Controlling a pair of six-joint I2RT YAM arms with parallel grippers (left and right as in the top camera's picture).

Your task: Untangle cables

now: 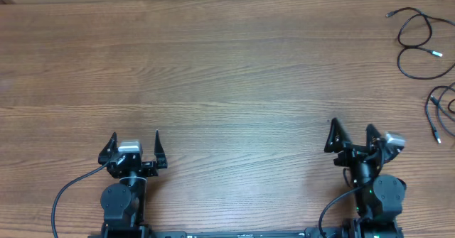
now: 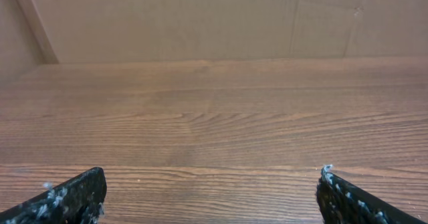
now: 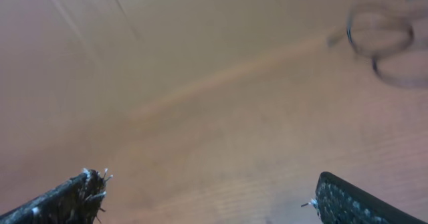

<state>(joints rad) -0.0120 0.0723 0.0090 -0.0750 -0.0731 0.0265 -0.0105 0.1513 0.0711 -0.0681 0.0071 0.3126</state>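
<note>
Thin black cables [image 1: 419,47] lie in loose loops at the table's far right, and another black cable [image 1: 439,110] curls just below them at the right edge. In the right wrist view the cables [image 3: 384,40] are a blurred pair of loops at the upper right. My left gripper [image 1: 135,140] stands open near the front left, nothing between its fingers [image 2: 73,197]. My right gripper [image 1: 352,133] is open too, near the front right, well short of the cables, with only bare wood between its fingertips [image 3: 348,200].
The wooden table [image 1: 213,74] runs wide between and beyond both arms. A plain wall [image 2: 200,17] rises behind the far edge. Thin black leads [image 1: 67,195] trail from the grippers at the front.
</note>
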